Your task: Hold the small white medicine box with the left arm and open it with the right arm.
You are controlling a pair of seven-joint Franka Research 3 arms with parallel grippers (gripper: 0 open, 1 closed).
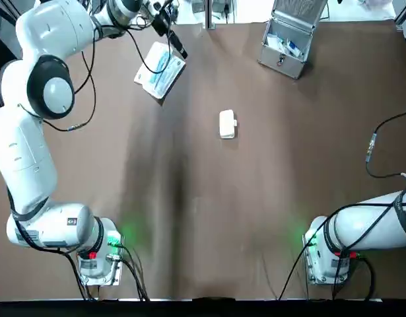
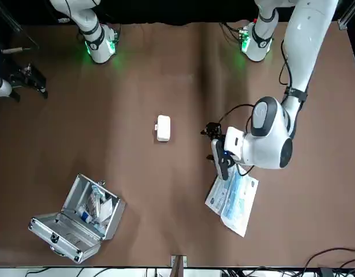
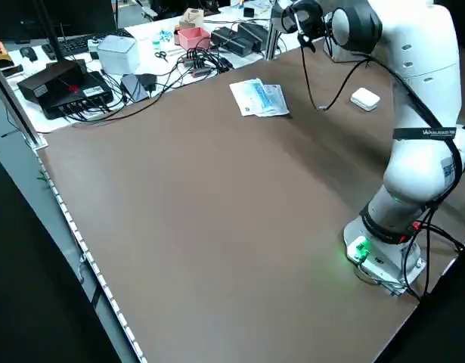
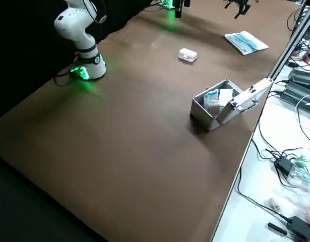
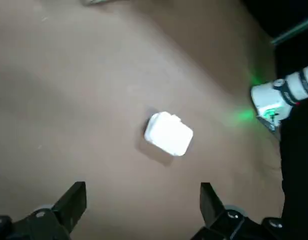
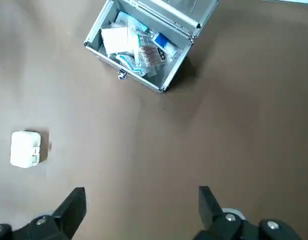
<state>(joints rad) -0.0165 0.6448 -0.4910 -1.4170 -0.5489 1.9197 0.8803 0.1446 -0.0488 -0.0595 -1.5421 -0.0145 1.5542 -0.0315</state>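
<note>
Left gripper [image 5: 141, 192]: fingers spread wide, empty, above far-left table. Right gripper [image 6: 141, 195]: same, but above near-right table. Small white rectangular medicine box [image 1: 227, 123] mid-table, long axis toward/away from robot (tab faces robot's right); bare brown table [image 1: 209, 218] all round.

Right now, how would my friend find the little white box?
Start at the brown table: near its middle lies the small white medicine box, alone. Unlike the open metal case and the flat blue-and-white packet, it is tiny and plain white.
</note>
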